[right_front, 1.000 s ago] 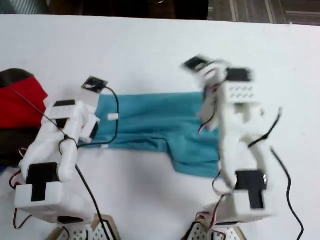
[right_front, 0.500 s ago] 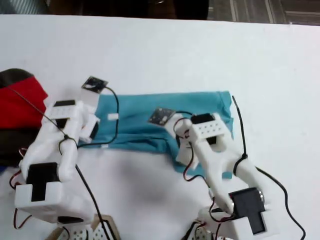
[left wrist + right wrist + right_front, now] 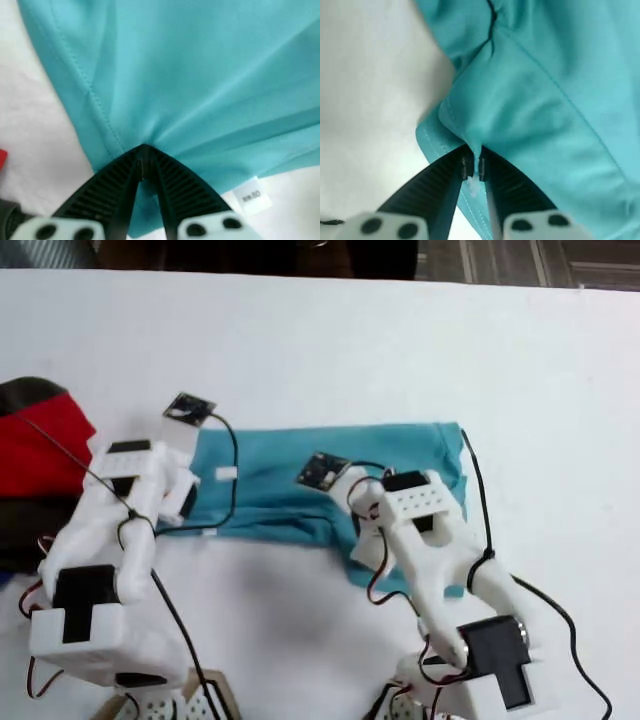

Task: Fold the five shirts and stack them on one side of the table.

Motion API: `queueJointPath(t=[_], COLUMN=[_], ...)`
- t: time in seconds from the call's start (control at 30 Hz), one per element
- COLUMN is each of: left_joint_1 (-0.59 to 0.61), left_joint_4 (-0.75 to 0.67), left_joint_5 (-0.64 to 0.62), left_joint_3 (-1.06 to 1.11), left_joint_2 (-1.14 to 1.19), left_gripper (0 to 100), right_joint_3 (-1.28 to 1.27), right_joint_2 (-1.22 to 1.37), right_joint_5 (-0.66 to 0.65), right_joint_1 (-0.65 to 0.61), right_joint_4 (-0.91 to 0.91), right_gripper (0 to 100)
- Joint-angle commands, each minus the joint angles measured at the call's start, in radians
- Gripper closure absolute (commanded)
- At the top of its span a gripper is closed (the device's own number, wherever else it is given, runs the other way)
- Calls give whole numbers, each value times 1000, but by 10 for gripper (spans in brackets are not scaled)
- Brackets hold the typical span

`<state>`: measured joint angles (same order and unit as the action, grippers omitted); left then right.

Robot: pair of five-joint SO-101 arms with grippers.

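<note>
Teal shirt on white table

The shirt is seen as plain teal, unpatterned, stitched in matching teal. Its tag is white with grey print. The table is covered in plain white. A cloth at the table edge is coloured red, topped by a black band. The left arm and right arm are moulded white with black blocks, trailed by black cables and thin red wires. The left gripper and right gripper are made black and ribbed, with pale grey bases.
</note>
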<state>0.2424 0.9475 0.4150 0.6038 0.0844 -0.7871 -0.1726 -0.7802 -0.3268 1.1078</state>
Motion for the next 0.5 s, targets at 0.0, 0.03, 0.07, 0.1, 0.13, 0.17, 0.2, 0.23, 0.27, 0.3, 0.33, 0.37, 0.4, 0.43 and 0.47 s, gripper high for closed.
queueJointPath(t=[0.0,0.03,0.07,0.1,0.13,0.17,0.2,0.23,0.27,0.3,0.33,0.37,0.4,0.43,0.47], left_joint_1=[17,17,17,17,17,17,17,17,17,17,17,17,17,17,17], left_joint_4=[-20,-20,-20,-20,-20,-20,-20,-20,-20,-20,-20,-20,-20,-20,-20], left_joint_5=[-9,-9,-9,-9,-9,-9,-9,-9,-9,-9,-9,-9,-9,-9,-9], left_joint_3=[-2,-2,-2,-2,-2,-2,-2,-2,-2,-2,-2,-2,-2,-2,-2], left_joint_2=[3,3,3,3,3,3,3,3,3,3,3,3,3,3,3], left_gripper=[974,974,974,974,974,974,974,974,974,974,974,974,974,974,974], right_joint_3=[28,28,28,28,28,28,28,28,23,20,20,18,9,-9,-32], right_joint_2=[-99,-122,-147,-173,-202,-228,-251,-268,-282,-286,-286,-282,-277,-277,-278], right_joint_5=[-3,-3,-6,-9,-11,-11,-11,-11,-11,-11,-11,-11,-8,-6,-6], right_joint_1=[-10,-10,-10,-10,-10,-10,-10,-10,-12,-12,-12,-13,-16,-19,-19], right_joint_4=[42,54,70,84,96,108,124,140,157,176,197,219,232,237,237], right_gripper=[979,979,979,979,979,980,980,980,980,980,979,979,979,979,979])
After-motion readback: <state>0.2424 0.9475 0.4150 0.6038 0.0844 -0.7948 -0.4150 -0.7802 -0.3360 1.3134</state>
